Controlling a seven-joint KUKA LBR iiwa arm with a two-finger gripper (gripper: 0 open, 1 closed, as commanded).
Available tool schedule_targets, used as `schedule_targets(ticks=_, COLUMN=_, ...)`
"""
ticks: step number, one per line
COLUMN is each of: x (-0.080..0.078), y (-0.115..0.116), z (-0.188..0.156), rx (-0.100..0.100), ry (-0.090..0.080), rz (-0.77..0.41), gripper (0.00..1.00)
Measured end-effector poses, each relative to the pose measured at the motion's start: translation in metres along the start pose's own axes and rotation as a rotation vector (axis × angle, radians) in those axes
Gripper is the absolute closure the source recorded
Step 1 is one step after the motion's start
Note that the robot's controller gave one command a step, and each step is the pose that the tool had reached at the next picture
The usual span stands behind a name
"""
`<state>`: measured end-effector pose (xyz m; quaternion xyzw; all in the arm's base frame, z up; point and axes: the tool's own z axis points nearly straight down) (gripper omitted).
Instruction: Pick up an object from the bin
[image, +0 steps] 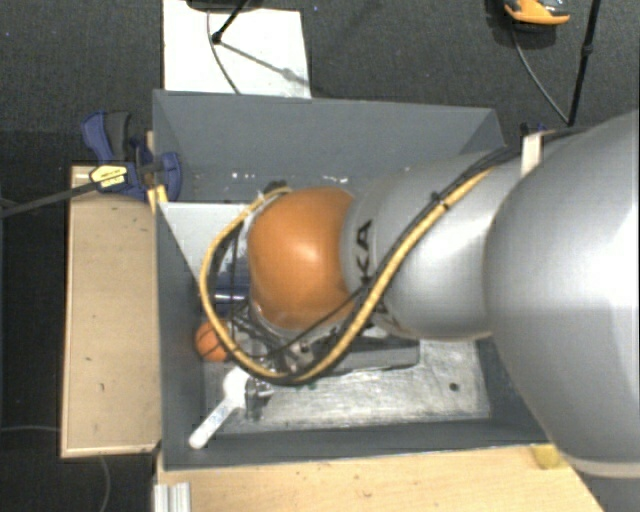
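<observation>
Down at the lower left of the frame, on the bin floor, one white stick-like thing (214, 422) lies slanted. Its low end points to the bin's front left corner and its upper end is up by the gripper (258, 396). It looks smooth and plastic, and a bit thicker at the upper end. The gripper is one unit of dark metal parts, low near the floor and mostly tucked under the wrist. Cannot tell whether it is wide, narrow or closed on anything, nor whether it touches the white thing or is just beside it. One orange rounded thing (209, 342) with a smooth surface sits left of the gripper by the left wall, partly hidden behind cable. One blue thing (229, 296) is just above that, also half hidden, shape unclear. One bin (330, 135), grey metal with slanted walls; the floor at lower middle is pale and scuffed. One arm (500, 250), smooth silver-grey and rounded, comes in from the right and covers the bin's upper right. One glossy orange dome cover (295, 250) sits at the wrist, centre of frame. A yellow-and-black braided cable (206, 280) runs along the arm and loops round the left of the dome and under it.
</observation>
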<state>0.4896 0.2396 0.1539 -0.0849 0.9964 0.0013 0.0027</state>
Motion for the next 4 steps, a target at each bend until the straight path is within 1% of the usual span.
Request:
schedule_targets(ticks=1, x=0.002, y=0.001, z=0.006, rx=0.001, ry=0.004, rz=0.005, gripper=0.0)
schedule_targets(ticks=2, x=0.0, y=-0.008, z=0.08, rx=0.001, ry=0.004, rz=-0.301, gripper=1.0)
schedule_targets(ticks=3, x=0.0, y=-0.008, z=0.08, rx=0.001, ry=0.004, rz=-0.3, gripper=1.0)
schedule_targets(ticks=4, x=0.001, y=-0.021, z=-0.073, rx=0.0, ry=0.0, rz=-0.312, gripper=1.0)
